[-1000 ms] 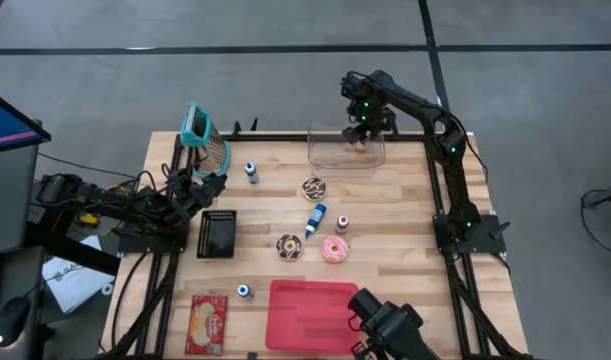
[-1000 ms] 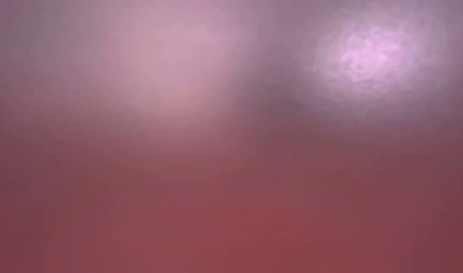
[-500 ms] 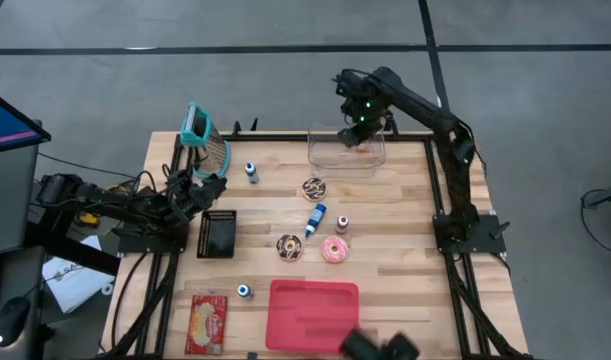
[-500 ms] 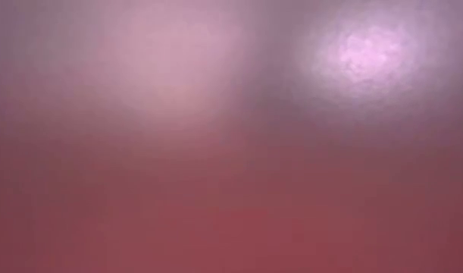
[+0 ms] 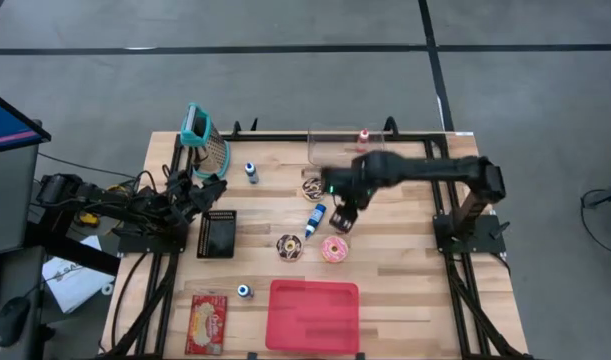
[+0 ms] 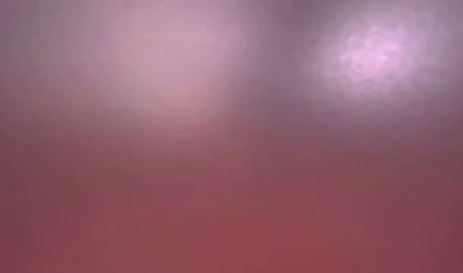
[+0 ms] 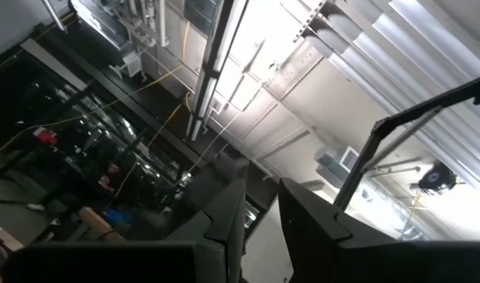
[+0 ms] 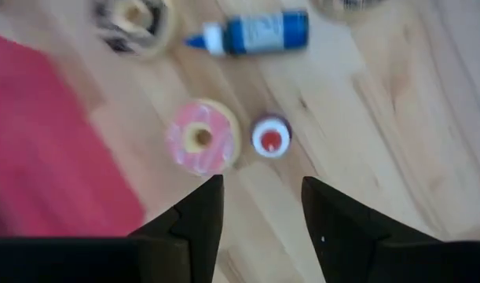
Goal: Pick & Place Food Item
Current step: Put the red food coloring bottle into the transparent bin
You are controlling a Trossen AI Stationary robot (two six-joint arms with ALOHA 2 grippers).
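Right gripper (image 8: 257, 206): two dark, angular fingers (image 8: 199, 211) standing apart with bare wood between them, nothing held; it hangs over the middle of the table (image 5: 395, 230).
Pink doughnut (image 8: 200, 140): round ring with glossy pink icing and a small hole, lying flat just ahead of the right fingers, a little to one side of the gap.
Small upright bottle (image 8: 271, 136): round, white top with a red centre and a dark rim, just beside the pink doughnut, ahead of the gap.
Blue bottle (image 8: 251, 33): smooth cylinder with a white tapered nozzle, lying on its side farther ahead of the fingers.
Chocolate doughnut (image 8: 133, 19): dark ring with speckled topping, beyond the pink doughnut.
Red tray (image 8: 43, 149): flat, matte plastic, to one side of the fingers.
Clear container (image 5: 346, 150): transparent rectangular tub at the table's far edge, with a small red-topped item (image 5: 364, 136) at its rim.
Left gripper (image 7: 259, 212): dark fingers close together with a narrow gap, nothing between them, pointing up at the ceiling; parked at the table's left edge.
Grater (image 5: 207, 142): teal handle, perforated metal face, near the left arm.
Low view: blurred pink and red only.
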